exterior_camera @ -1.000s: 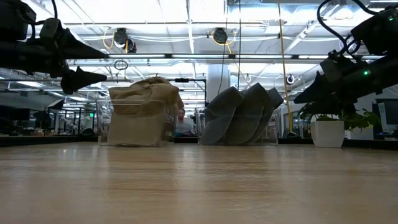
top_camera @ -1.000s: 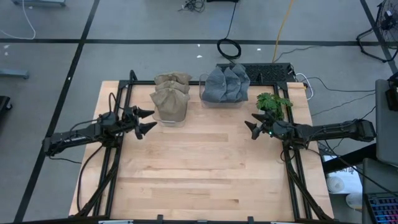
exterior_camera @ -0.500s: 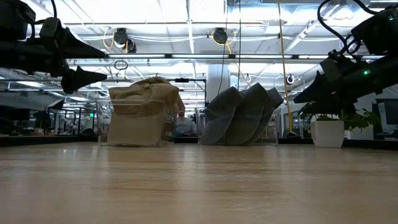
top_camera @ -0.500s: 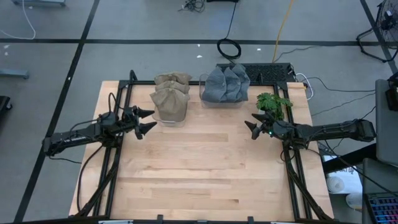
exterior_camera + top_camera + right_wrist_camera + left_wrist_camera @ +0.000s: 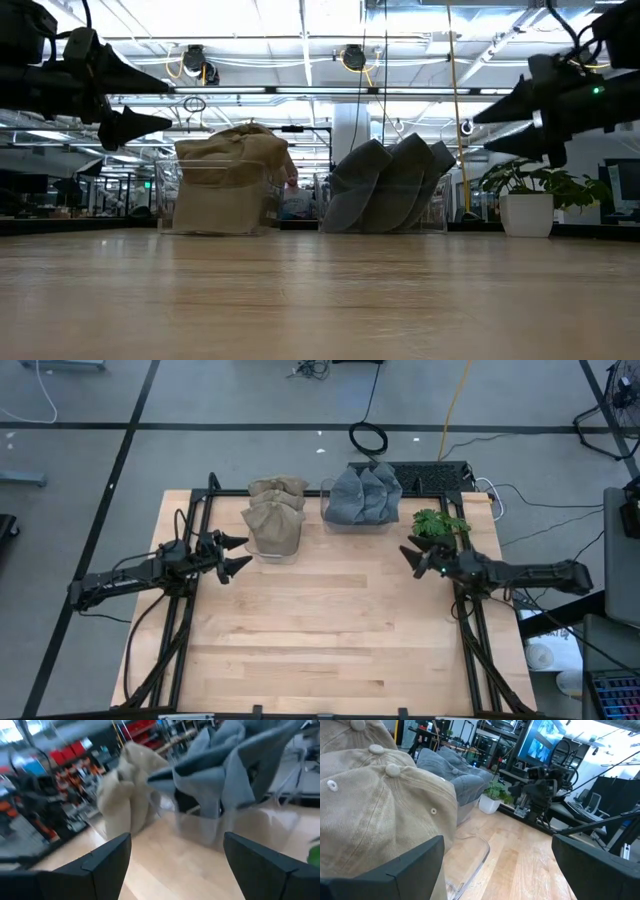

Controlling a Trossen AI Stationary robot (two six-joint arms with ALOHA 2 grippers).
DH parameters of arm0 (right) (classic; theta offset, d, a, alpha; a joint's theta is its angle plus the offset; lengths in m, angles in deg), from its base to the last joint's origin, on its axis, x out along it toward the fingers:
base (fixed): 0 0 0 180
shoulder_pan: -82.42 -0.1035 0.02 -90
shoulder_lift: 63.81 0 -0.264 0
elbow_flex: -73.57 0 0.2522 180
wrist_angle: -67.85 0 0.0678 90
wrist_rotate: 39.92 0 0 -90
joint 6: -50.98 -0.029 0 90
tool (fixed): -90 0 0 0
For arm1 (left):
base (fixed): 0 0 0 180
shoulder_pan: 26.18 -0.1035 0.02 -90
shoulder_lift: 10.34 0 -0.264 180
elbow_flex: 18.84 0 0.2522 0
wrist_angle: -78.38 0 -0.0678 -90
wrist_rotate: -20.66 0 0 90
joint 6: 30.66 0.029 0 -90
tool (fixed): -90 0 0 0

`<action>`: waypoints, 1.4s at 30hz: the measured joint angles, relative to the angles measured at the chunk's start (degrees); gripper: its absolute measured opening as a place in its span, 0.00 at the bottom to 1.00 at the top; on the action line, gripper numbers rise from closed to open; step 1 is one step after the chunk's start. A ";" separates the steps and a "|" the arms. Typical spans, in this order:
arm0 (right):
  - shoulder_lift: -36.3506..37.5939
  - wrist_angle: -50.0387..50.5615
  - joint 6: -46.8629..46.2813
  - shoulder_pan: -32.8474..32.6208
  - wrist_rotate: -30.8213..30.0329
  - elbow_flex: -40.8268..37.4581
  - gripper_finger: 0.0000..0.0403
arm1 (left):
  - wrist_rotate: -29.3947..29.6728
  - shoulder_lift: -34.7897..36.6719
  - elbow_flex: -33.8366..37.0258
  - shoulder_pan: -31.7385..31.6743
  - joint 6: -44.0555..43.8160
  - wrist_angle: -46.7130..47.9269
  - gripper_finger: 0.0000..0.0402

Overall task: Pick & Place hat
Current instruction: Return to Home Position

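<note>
A: So, our left claw [image 5: 243,553] first. Where do we stand?

B: Its two fingers are spread wide with nothing between them. It hangs above the table [image 5: 330,645], just beside the left clear bin [image 5: 472,862]. Our right claw [image 5: 408,548] is spread and empty too, up in the air near the potted plant [image 5: 440,525].

A: And the caps?

B: The brown caps [image 5: 275,518] sit stacked in that left clear bin, crowns up. The grey caps [image 5: 365,495] fill the right clear bin [image 5: 360,529] next to it. We see none loose on the table.

A: Then we judge the sorting done, and the step in hand is folding our arms back to rest.

B: Agreed. The next move only asks that we keep both arms clear of the bins. We should watch the left one most, since it is close to the bin wall.

A: What are we looking at, material-wise?

B: The brown caps look like soft, finely ribbed cloth. They are panelled domes, each with a covered button on top and small eyelets, and they slump into one another. The grey ones seem smoother, and they lean together in folds. The bins are thin clear plastic with rounded corners, and the table is pale wooden planks.
</note>
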 joint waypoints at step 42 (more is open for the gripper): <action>12.90 -2.03 -0.01 0.00 -0.04 0.00 0.75 | 0.02 0.00 -0.09 0.00 0.00 -0.02 0.94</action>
